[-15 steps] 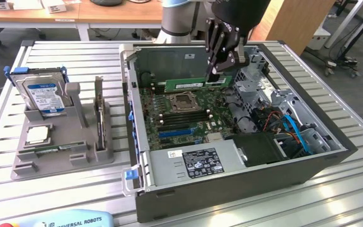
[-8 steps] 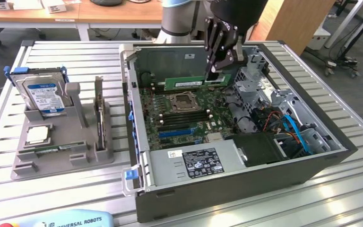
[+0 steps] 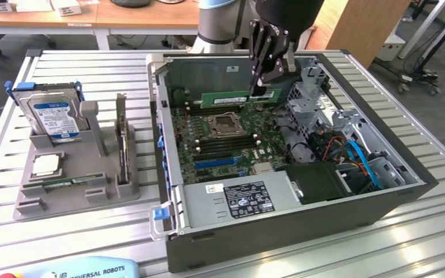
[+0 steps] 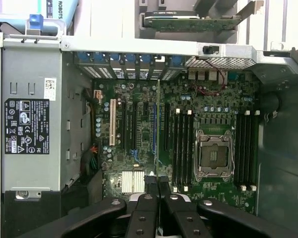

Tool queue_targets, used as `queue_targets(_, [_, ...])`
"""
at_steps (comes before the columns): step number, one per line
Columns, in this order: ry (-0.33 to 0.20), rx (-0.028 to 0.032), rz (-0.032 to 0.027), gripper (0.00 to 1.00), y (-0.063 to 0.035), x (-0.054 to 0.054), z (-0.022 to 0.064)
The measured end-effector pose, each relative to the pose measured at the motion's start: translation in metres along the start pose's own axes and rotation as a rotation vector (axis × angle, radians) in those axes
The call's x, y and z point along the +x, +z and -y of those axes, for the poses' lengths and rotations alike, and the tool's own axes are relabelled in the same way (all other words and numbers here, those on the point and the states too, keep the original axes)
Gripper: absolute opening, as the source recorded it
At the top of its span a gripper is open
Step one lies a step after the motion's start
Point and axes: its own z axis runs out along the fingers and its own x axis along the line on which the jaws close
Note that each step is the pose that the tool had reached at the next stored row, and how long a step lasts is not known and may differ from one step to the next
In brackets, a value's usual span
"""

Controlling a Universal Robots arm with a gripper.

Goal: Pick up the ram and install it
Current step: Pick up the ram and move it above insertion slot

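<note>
The ram (image 3: pixel 230 99), a thin green stick with a pale sticker, hangs level over the far part of the motherboard (image 3: pixel 222 136) inside the open computer case (image 3: pixel 284 229). My gripper (image 3: pixel 259 90) reaches down from above and is shut on the stick near the end toward the exterior view's right. In the wrist view my gripper (image 4: pixel 158 184) has its black fingers pressed together above the board. Empty black memory slots (image 4: pixel 181 148) run beside the processor socket (image 4: pixel 213 154), with more slots (image 4: pixel 246 148) on its other side.
A grey holder (image 3: pixel 76 194) on the exterior view's left carries a blue-labelled hard drive (image 3: pixel 53 113), a square silver processor (image 3: pixel 46 165) and an upright card (image 3: pixel 120 124). The power supply (image 3: pixel 242 200) and drive cage with cables (image 3: pixel 338 145) crowd the case. Slatted metal table (image 3: pixel 408 243) all around.
</note>
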Motion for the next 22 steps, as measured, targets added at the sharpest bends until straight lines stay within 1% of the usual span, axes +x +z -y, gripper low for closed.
queue_targets(9, [0.000, 0.0019, 0.0056, 0.12, 0.0024, -0.007, 0.0001])
queue_targets(18, [0.001, 0.0024, 0.0151, 0.12, 0.0047, -0.013, 0.0002])
queue_targets(22, [0.001, 0.0028, 0.0174, 0.12, 0.0054, -0.015, 0.0003])
